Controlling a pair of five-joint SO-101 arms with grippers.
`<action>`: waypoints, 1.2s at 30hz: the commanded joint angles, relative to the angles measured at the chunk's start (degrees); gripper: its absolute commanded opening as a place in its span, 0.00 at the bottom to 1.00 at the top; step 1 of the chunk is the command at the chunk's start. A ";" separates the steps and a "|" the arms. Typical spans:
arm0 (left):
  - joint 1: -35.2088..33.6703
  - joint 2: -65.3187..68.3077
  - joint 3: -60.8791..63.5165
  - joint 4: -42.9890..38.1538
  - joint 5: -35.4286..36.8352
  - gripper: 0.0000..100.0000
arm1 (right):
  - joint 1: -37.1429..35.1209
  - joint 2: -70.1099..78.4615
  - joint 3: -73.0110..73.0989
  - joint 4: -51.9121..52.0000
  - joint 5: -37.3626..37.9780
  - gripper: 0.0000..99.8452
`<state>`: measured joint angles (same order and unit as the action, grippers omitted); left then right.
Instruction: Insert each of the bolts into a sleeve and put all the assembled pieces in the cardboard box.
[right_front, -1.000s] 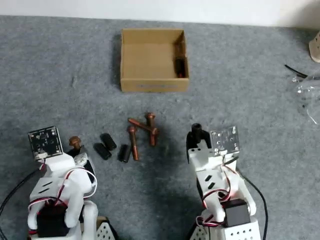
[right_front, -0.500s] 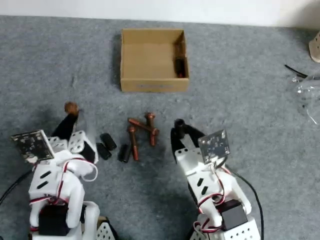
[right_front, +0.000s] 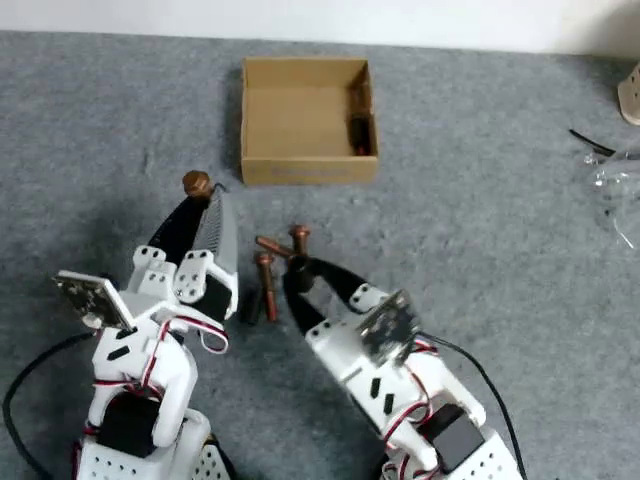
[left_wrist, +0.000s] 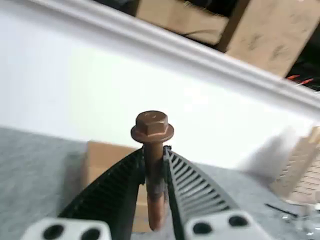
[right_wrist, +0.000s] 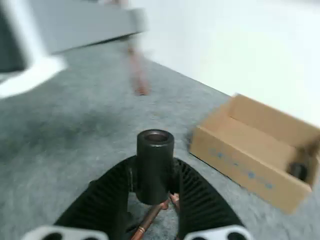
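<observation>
Two claws are loaded. The left gripper (right_front: 204, 199) is clamped on a copper bolt (right_front: 197, 184). In its wrist view the bolt (left_wrist: 152, 150) stands upright between the ribbed fingers (left_wrist: 187, 182), with the hex head above the tips. From the high view it is left of the cardboard box (right_front: 305, 172), a little nearer than the box's near left corner.

The right gripper (right_front: 293, 275) is closed around a black sleeve (right_front: 297, 266), held with its open end up, as its wrist view shows (right_wrist: 155, 165). It is over the middle of the grey table (right_front: 480, 200), right at the loose bolts.

Three loose bolts (right_front: 265, 285) lie in a cluster between the box and the arms, two of them crossing. Just left of them, beside the left arm, is what looks like a second sleeve (right_front: 250, 306), partly hidden.

One assembled piece (right_front: 361, 133) lies inside the box against its right wall.
</observation>
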<state>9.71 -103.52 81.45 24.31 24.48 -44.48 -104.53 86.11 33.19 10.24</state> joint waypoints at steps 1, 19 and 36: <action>4.35 -0.22 -1.01 -2.64 0.35 0.00 | -2.15 -0.75 0.84 -0.40 2.73 0.00; 7.87 -0.22 -12.09 17.49 9.67 0.01 | 4.00 -0.75 3.82 -0.57 3.08 0.00; 14.73 -0.13 -3.91 12.92 9.58 0.01 | 1.54 -0.75 3.91 -0.40 3.08 0.00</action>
<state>23.52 -103.52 77.14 38.99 33.89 -42.29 -104.53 90.86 33.27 12.70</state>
